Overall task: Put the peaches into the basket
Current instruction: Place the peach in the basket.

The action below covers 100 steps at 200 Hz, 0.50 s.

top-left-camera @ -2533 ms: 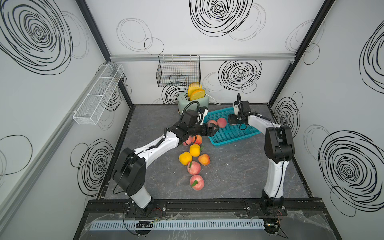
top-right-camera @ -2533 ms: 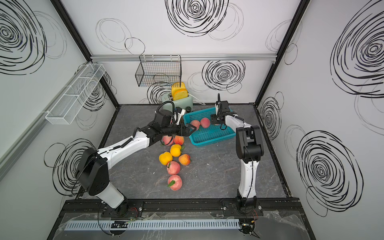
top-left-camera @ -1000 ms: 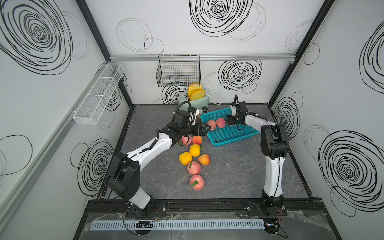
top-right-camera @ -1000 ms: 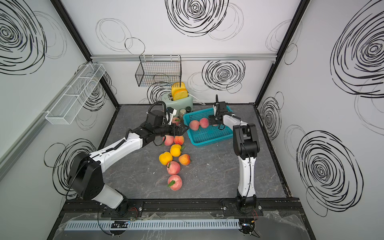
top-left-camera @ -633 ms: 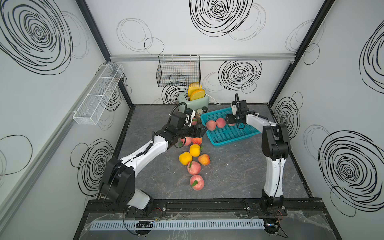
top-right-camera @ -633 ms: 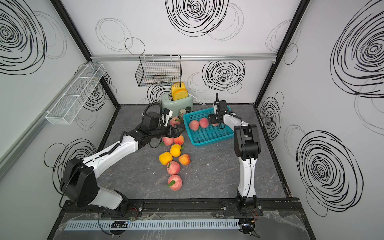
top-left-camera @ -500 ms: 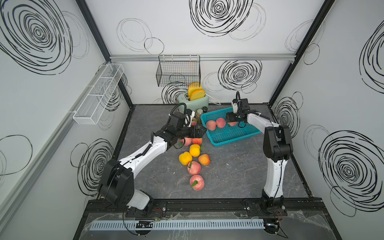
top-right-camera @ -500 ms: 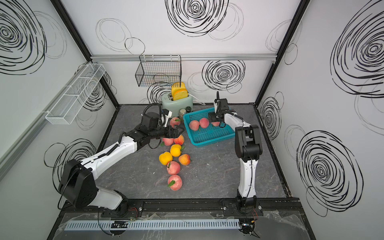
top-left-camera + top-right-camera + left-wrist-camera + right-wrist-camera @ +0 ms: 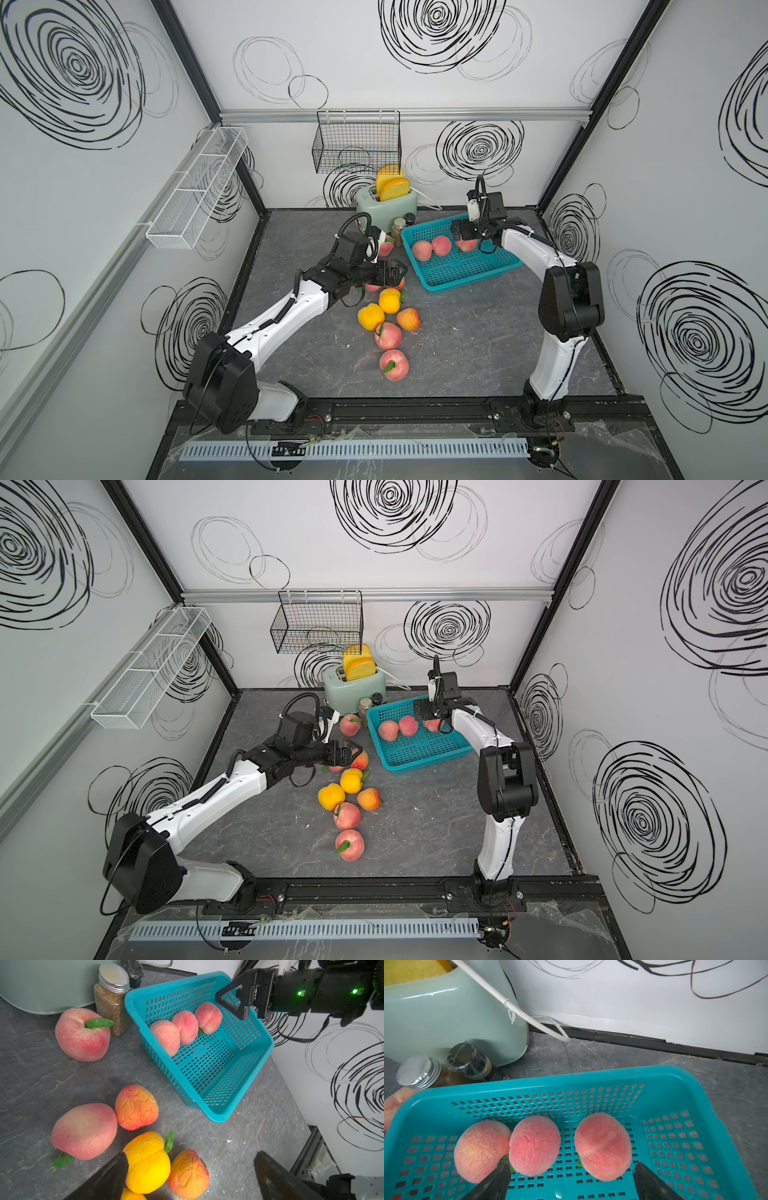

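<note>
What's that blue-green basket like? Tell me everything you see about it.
The basket is a teal rectangular plastic tub with flared, lattice-holed walls and floor and a smooth rim. It sits upright on the grey table, askew. Three pink peaches lie in a row along its far wall; the right claw hangs open above them.

You're in a lab robot cell staged as a mock kitchen: swirl-printed white panels (image 9: 365, 70), black frame posts (image 9: 590, 108), a toaster (image 9: 392, 207), two arms (image 9: 282, 320) on a rail (image 9: 415, 412)
</note>
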Tool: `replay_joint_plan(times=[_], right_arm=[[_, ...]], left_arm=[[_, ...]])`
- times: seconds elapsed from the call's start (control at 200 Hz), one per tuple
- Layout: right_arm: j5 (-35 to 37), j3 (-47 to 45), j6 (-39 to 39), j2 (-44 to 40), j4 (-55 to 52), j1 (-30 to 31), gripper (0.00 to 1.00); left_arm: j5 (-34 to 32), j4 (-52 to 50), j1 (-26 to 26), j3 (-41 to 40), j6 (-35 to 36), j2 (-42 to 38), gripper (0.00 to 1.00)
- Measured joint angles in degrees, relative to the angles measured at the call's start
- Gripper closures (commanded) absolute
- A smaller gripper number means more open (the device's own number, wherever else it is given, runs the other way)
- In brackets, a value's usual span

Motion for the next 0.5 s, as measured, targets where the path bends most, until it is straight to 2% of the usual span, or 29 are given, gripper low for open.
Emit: replay_joint_plan(times=[0.5], right_arm=[[-0.7, -14.3, 0.7, -19.1, -2.0, 5.5, 0.02]], left_arm=[[-7.0, -7.0, -9.8, -5.8, -1.8, -8.5, 0.02]])
